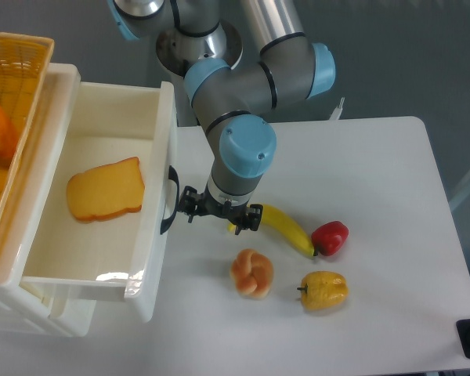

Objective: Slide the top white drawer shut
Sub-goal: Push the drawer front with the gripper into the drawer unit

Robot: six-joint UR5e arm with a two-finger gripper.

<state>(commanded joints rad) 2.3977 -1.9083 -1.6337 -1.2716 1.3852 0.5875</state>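
The top white drawer (153, 235) stands pulled out at the left, a slice of toast (105, 190) lying inside it. A black curved handle (168, 200) sits on its front wall. My gripper (218, 215) is well above the table just right of that handle, its left side against or almost against the drawer front. The fingers are open, in view below the wrist.
A yellow wicker basket (27, 70) with fruit sits on the cabinet at far left. On the white table (376, 172) lie a banana (286, 227), a red pepper (330, 237), a yellow pepper (323, 289) and a bread roll (252, 272).
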